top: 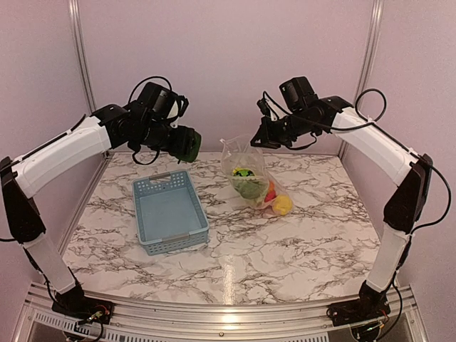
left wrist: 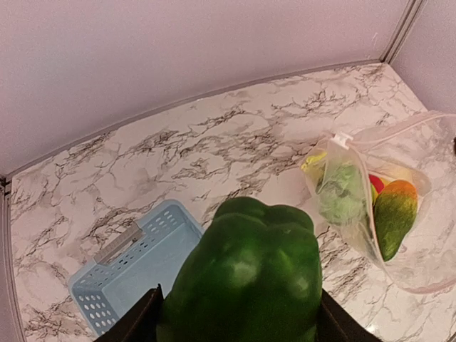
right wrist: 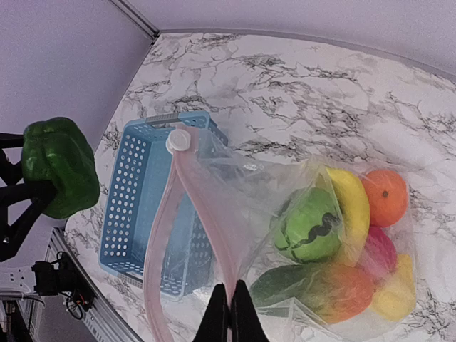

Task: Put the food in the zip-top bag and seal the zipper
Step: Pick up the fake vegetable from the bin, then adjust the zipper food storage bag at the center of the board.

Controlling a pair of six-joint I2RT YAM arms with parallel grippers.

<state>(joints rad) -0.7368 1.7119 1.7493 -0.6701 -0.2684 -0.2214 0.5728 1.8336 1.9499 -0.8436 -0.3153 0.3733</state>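
Observation:
My left gripper [top: 187,144] is shut on a dark green toy pepper [left wrist: 246,278], held high above the table behind the basket; the pepper also shows in the right wrist view [right wrist: 60,167]. My right gripper [right wrist: 230,313] is shut on the pinkish zipper strip [right wrist: 196,196] of the clear zip-top bag [top: 251,173], lifting its mouth open. The white slider tab [right wrist: 178,140] sits at the strip's far end. Inside the bag lie a green melon [right wrist: 308,226], a banana [right wrist: 350,203], an orange [right wrist: 385,197], a mango [right wrist: 335,291] and other pieces.
A grey-blue mesh basket [top: 169,210] stands left of centre on the marble table, and I see nothing in it. Pale lavender walls with metal posts close off the back and sides.

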